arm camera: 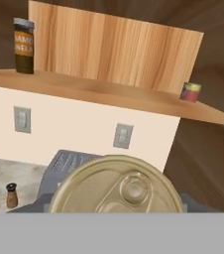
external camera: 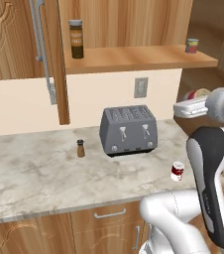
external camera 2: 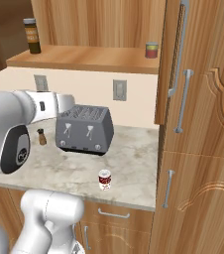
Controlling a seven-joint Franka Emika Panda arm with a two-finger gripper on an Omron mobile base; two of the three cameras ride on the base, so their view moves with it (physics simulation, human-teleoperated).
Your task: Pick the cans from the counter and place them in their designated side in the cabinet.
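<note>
Carrying one can (arm camera: 116, 184) clamped in the gripper (external camera: 196, 99), lid filling its near view, the arm is mid-transfer above the toaster (arm camera: 64, 168). Ahead and higher, the cabinet (arm camera: 109, 94) shelf awaits; second can (external camera: 177, 171) sits below on the counter (external camera: 34, 173).

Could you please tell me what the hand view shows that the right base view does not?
Hand view's own: the gold-coloured pull-tab top of a short metal can, close up at the bottom. Right base view's own: a short red-and-white can standing on the beige marbled counter, and the cabinet door's long grey handle. Shared: the tall dark jar and the greenish-yellow and red can on the wooden plank shelf, the grey toaster and a small brown shaker.
</note>
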